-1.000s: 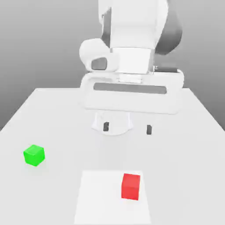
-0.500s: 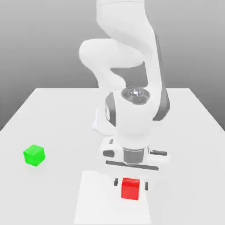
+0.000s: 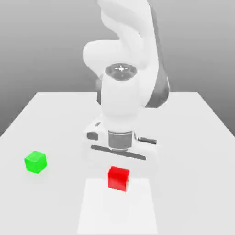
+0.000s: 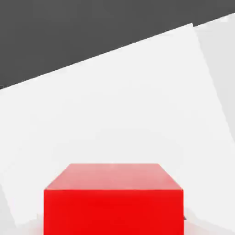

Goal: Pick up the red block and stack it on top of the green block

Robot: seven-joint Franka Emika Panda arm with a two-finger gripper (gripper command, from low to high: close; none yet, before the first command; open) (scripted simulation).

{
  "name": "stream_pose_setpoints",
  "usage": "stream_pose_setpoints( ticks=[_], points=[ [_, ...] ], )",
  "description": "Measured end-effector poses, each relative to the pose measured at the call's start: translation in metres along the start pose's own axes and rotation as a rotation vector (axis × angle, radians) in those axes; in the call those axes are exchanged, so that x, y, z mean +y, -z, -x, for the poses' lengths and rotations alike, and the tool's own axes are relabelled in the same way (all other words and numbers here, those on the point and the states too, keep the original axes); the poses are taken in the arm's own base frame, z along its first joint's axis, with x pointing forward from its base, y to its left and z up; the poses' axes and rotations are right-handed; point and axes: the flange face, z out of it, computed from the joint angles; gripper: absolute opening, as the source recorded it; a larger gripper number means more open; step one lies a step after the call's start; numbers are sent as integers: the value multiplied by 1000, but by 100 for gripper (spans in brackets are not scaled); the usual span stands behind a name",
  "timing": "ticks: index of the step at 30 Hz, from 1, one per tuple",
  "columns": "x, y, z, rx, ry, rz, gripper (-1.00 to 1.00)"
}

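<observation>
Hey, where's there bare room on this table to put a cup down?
In the exterior view, there's bare table behind the green block, and more along the exterior view's right edge, beside the white square. The square's near part is bare too. It's crowded around the red block, right under the arm.

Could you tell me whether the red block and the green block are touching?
Apart: the exterior view shows bare table between red block and green block.

the red block (image 3: 118,178) has risen, shifting toward the green block (image 3: 36,162).
</observation>
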Motion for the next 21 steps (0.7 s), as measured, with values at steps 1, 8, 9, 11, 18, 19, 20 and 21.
stream_pose_setpoints(
  ticks=[1, 8, 9, 11, 18, 19, 20, 21],
  points=[
    [12, 2, -23, 2, -90, 2, -100],
    [113, 16, -135, -3, -659, 6, -100],
    [131, 18, -149, -7, -746, 6, -100],
    [169, 19, -170, -18, -911, 3, -100],
    [185, -38, -178, -25, -986, 1, -100],
    [186, -43, -177, -24, -988, 1, 100],
    [186, -43, -177, -24, -988, 1, 100],
    [186, -43, -177, -24, -988, 1, 100]
  ],
)
